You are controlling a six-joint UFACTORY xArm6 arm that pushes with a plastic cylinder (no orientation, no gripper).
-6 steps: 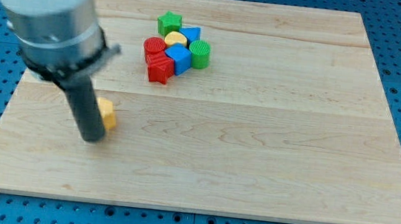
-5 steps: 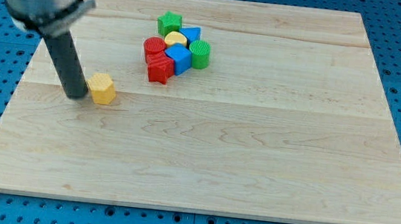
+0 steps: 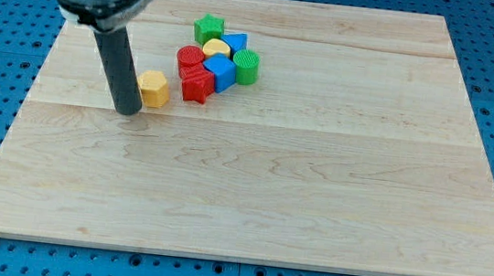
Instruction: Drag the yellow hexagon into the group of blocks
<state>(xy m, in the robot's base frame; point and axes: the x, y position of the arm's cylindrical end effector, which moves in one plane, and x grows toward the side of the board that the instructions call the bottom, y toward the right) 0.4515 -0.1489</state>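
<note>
Camera view: my tip (image 3: 128,110) beside yellow hexagon (image 3: 153,87).

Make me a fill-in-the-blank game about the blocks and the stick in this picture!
1. My tip sits just to the view's ____ of the yellow hexagon.
2. The star at the top of the group is ____.
3. The group block nearest the yellow hexagon is the ____ star.
4. The green cylinder sits on the group's ____ side in the view.

Missing words: left; green; red; right
</note>
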